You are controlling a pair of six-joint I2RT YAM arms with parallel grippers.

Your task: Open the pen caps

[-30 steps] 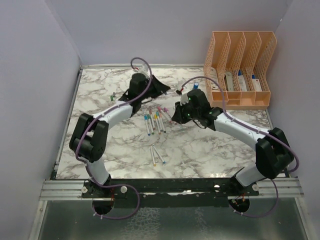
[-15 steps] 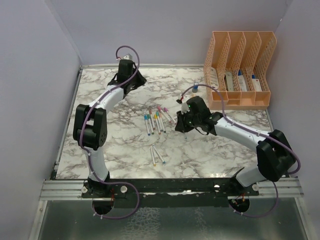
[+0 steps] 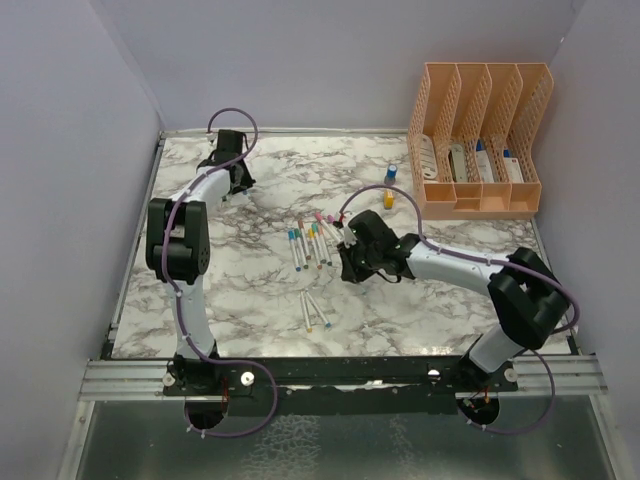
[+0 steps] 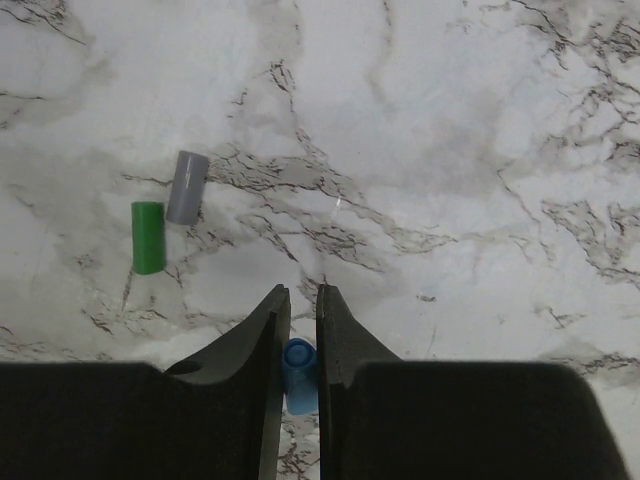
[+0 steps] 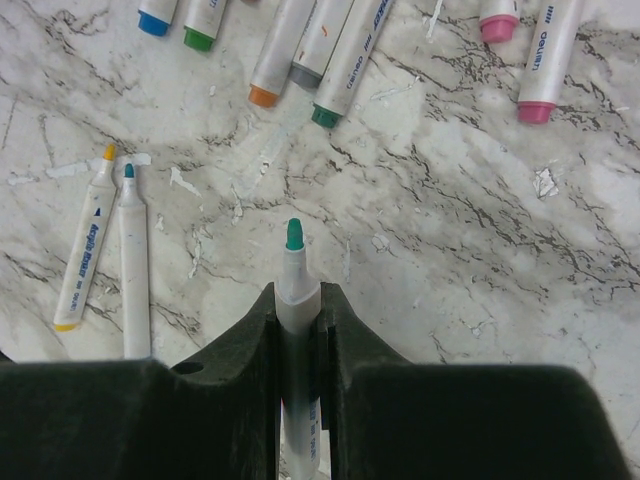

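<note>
Lab rig: plain walls (image 3: 330,60) enclose a marble-patterned table (image 3: 400,300).

White-barrelled marker pens (image 5: 352,60) run off the top edge of the right wrist view. A small blue plastic cap (image 4: 298,372) sits half hidden inside the left claw (image 4: 300,293), bottom centre of its frame.

Table: marble-patterned tabletop (image 3: 420,300), white with grey veining.
Enclosure: plain pale lilac left wall (image 3: 60,200), back wall (image 3: 330,60) and right wall (image 3: 600,150).
Near edge: ribbed aluminium rail (image 3: 130,378).
Below the rail: textured grey metal sheet (image 3: 330,440).
Far right corner: peach file rack (image 3: 540,110).
Light: even, with soft shadows.
</note>
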